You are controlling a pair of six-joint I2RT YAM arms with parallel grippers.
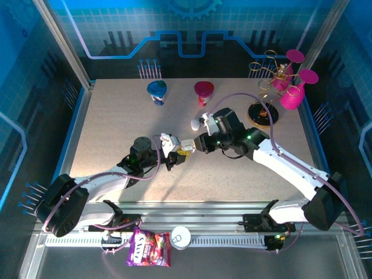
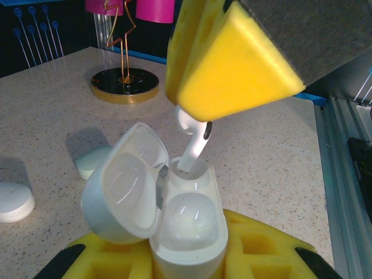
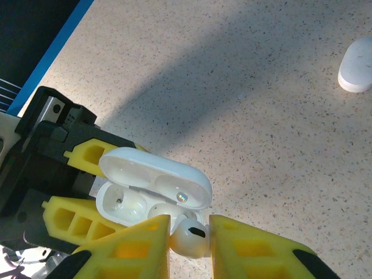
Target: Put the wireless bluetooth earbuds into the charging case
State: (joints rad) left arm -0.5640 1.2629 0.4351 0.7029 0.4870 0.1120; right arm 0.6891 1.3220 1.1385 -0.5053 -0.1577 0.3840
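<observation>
At mid-table, the open charging case is clamped by the left gripper. Just right of it, an earbud is pinched by the right gripper, with its stem tip set in a case socket. Lettering on the purple packet is too blurred to be read.

Open case gripped by left end effector; earbud stem tip inside case

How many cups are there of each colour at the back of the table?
Blue cup: 1
Red cup: 1
Pink cups: 2, both on the gold stand
Total: 4
</observation>
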